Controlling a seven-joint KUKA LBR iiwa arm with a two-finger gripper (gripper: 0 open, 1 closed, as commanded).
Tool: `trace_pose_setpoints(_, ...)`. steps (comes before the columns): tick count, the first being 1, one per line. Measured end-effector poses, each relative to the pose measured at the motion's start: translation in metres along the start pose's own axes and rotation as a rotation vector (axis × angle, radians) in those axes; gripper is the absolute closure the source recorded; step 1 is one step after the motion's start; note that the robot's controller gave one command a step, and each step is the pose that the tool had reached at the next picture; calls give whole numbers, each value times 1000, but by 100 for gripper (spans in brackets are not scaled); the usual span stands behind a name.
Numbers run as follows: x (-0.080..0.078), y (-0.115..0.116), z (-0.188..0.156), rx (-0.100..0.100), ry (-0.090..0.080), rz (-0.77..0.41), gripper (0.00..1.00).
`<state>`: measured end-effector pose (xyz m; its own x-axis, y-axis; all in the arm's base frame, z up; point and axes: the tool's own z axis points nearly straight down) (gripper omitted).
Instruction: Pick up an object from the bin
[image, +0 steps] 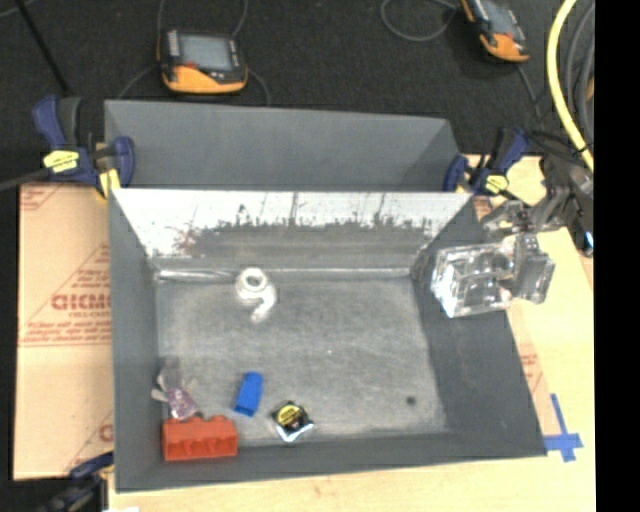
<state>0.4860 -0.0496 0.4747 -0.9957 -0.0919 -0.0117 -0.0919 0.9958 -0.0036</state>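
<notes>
Camera view: the gripper (478, 282) is seen above the right wall of the bin (300, 150), well apart from everything inside. Whether it is open or closed cannot be told. A white curled piece (255, 290) lies toward the back of the floor. A red brick (200, 438), a blue block (248, 393) and a small yellow-and-black item (292, 420) are grouped at the front left.

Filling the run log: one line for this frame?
pincer: over right wall of bin | red brick, blue block: front-left corner | white curl: back-left floor

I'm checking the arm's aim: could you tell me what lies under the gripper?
The bin's sloping right wall shows to the left of the gripper; the patch directly beneath it is covered.
</notes>
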Motion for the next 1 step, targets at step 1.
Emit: trace_pose_setpoints(1, -27, -26, 6, -4, 7, -507, 100)
